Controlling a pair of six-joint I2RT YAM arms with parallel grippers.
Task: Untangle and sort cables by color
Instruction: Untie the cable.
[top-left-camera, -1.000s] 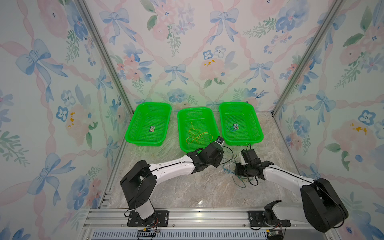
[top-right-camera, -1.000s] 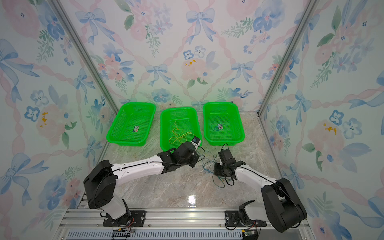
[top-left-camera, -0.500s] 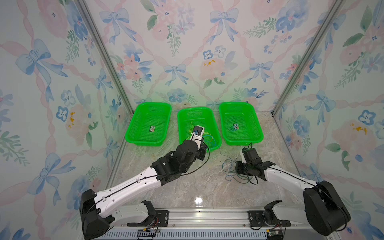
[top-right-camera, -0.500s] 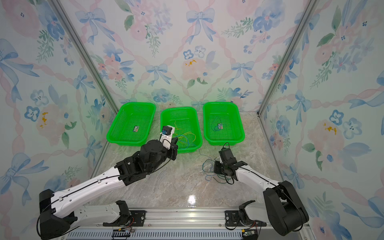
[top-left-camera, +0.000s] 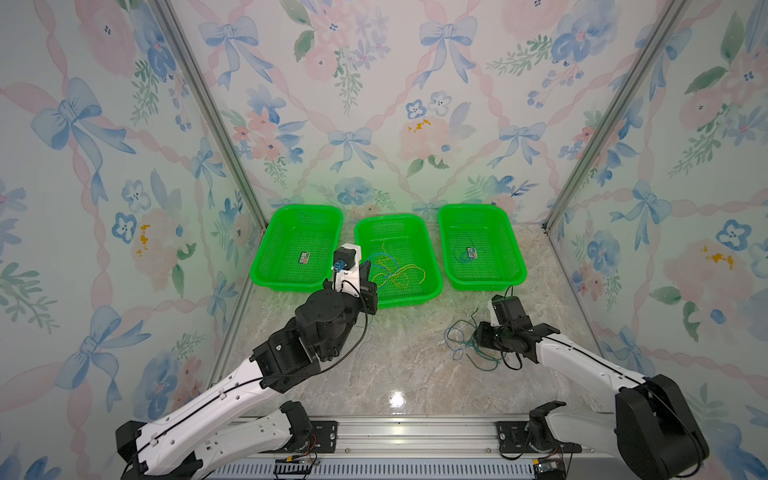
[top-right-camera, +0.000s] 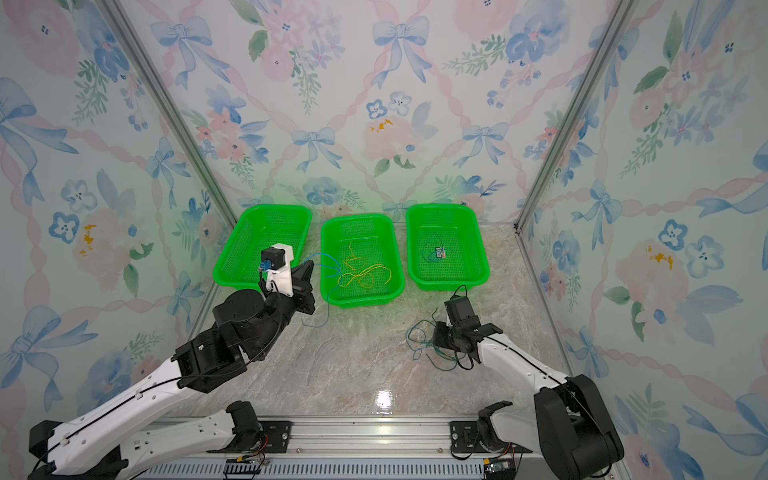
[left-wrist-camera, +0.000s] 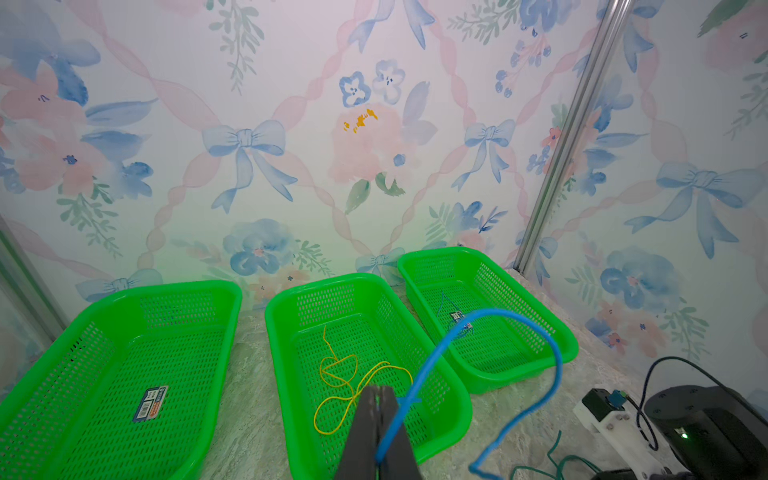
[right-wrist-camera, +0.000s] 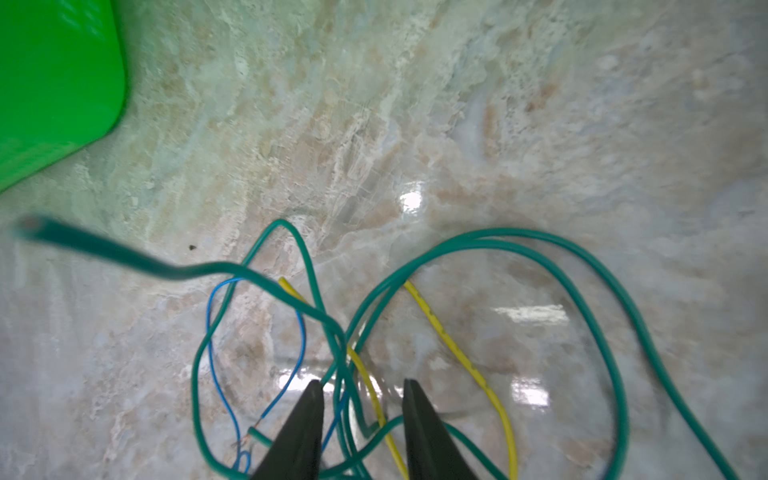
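The left gripper (left-wrist-camera: 379, 392) is hovering over the near left corner of the middle basket (top-left-camera: 432, 286), its jaws pressing together on a blue cable (left-wrist-camera: 496, 310). The cable is arcing up from the fingertips and drooping down in front of that basket, while yellow cables (top-left-camera: 395, 270) are lying curled inside it. In front of the middle basket and to its right, the right gripper (right-wrist-camera: 362, 386) is sitting low over the tabletop (top-left-camera: 395, 365), jaws standing apart, with strands of a tangle of green, yellow and blue cables (top-left-camera: 467, 347) lying between them.
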